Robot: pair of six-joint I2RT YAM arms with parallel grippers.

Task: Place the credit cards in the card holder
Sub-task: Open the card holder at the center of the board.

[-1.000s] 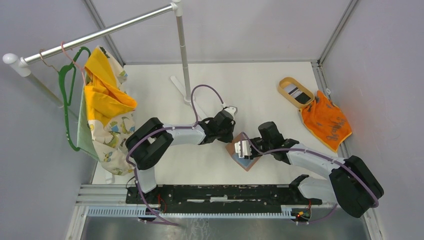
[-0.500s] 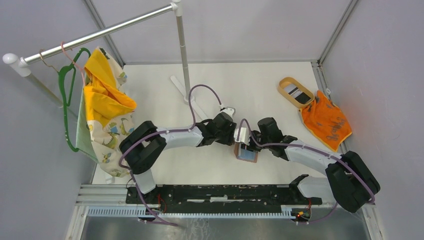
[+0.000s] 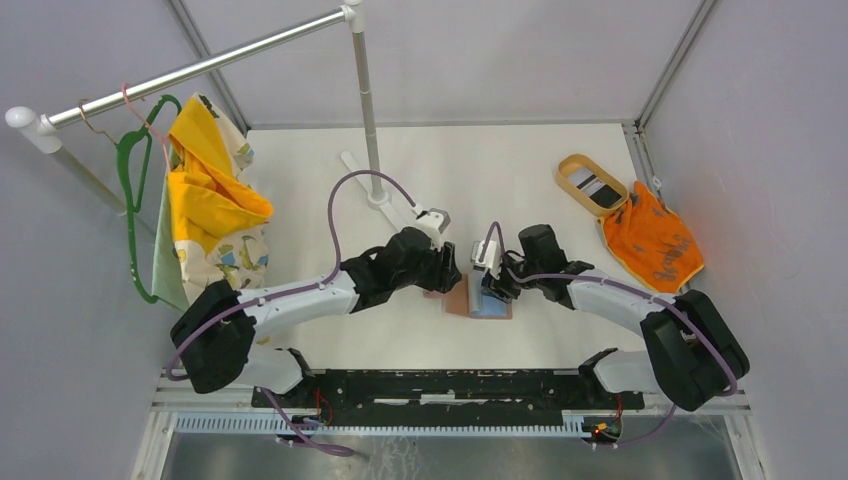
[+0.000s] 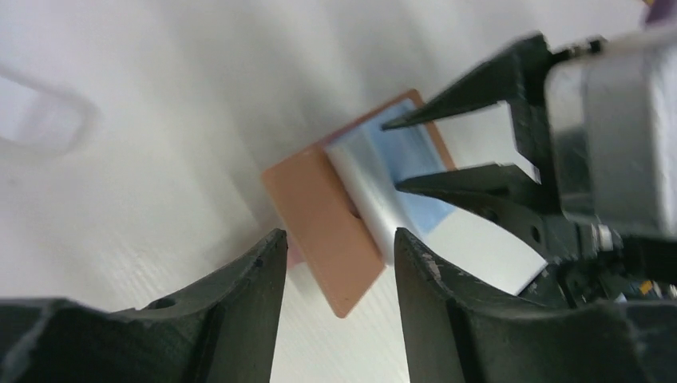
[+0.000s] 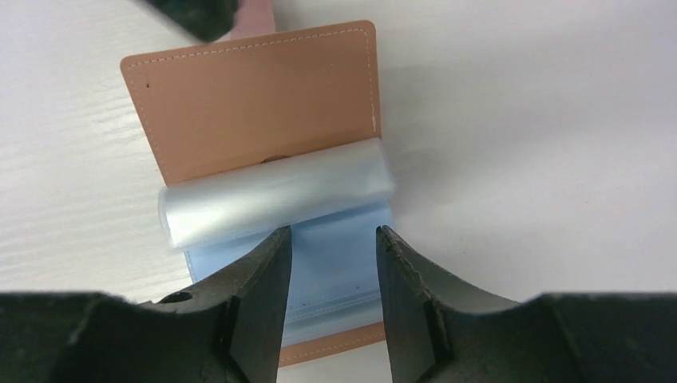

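Note:
The card holder (image 3: 458,300) lies open on the table between both arms, its brown leather flap (image 5: 255,104) spread out. Clear plastic sleeves (image 5: 275,195) curl up at its fold over a blue card (image 5: 335,275) in the inner page. My right gripper (image 5: 334,243) stands open just above that blue page, gripping nothing. My left gripper (image 4: 335,259) is open too, its jaws either side of the brown flap's corner (image 4: 327,231) without touching it. Another of the credit cards (image 3: 601,187), white with dark stripes, lies in the tan tray.
The tan oval tray (image 3: 572,170) sits at the back right beside an orange cloth (image 3: 652,240). A clothes rack pole (image 3: 367,110) stands at the back middle on its base (image 3: 378,195). Yellow clothes (image 3: 210,210) and a green hanger (image 3: 130,190) hang on the left.
My left gripper went from shut to open and rose higher above the table. The holder turned from a diamond angle to lying square and open. The right gripper moved up-left and opened slightly.

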